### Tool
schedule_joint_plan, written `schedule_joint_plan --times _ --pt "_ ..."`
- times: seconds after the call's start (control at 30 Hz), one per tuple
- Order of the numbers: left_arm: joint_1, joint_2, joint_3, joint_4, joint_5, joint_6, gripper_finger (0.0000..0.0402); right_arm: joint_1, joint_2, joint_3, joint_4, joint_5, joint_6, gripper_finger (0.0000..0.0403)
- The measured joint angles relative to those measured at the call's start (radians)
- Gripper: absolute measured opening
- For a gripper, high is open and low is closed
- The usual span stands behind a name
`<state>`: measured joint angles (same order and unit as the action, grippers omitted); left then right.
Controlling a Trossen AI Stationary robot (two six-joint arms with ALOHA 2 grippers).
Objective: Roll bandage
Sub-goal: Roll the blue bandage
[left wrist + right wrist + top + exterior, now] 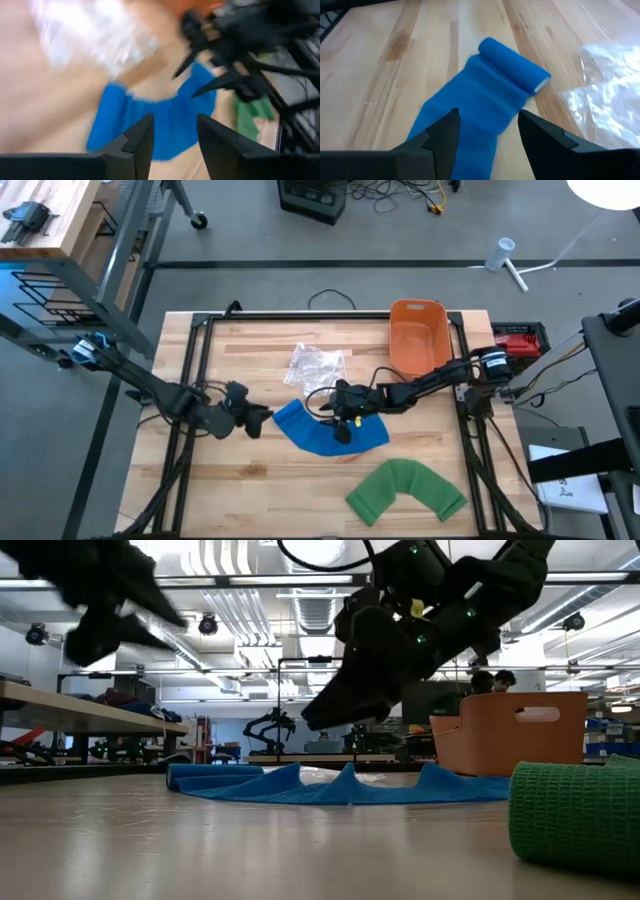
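The blue bandage (pixel 330 432) is laid mid-table, its rolled end (pixel 514 65) towards nine o'clock; the right gripper (pixel 345 423) is held above it, released; the left gripper (pixel 262 418), nearer the roll, is parted and empty.

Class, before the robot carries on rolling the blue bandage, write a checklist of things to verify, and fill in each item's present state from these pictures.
1. Blue bandage partly rolled, with the roll at one end: ok, the right wrist view shows it.
2. Loose strip lies flat on the table: not ok, the low view shows ripples.
3. Right tool is open above the strip, holding nothing: ok.
4. Left tool is open near the rolled end, holding nothing: ok.
5. Plastic bag lies apart from the bandage: ok.
6. Green bandage and orange bin are clear of the rolling path: ok.
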<state>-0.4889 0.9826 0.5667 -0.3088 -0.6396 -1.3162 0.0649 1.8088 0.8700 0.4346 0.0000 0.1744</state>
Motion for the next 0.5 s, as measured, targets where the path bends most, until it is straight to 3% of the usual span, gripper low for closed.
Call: schedule_joint_plan --times 0.23,0.5 --pt "0.0 0.086 -0.142 0.045 0.065 -0.469 0.0139 0.029 0.0 0.035 -0.002 -0.002 -0.065 0.0196" --pt "0.0 0.162 -0.236 0.198 0.053 -0.645 0.0139 0.051 0.0 0.086 -0.012 -0.008 -0.137 0.0196"
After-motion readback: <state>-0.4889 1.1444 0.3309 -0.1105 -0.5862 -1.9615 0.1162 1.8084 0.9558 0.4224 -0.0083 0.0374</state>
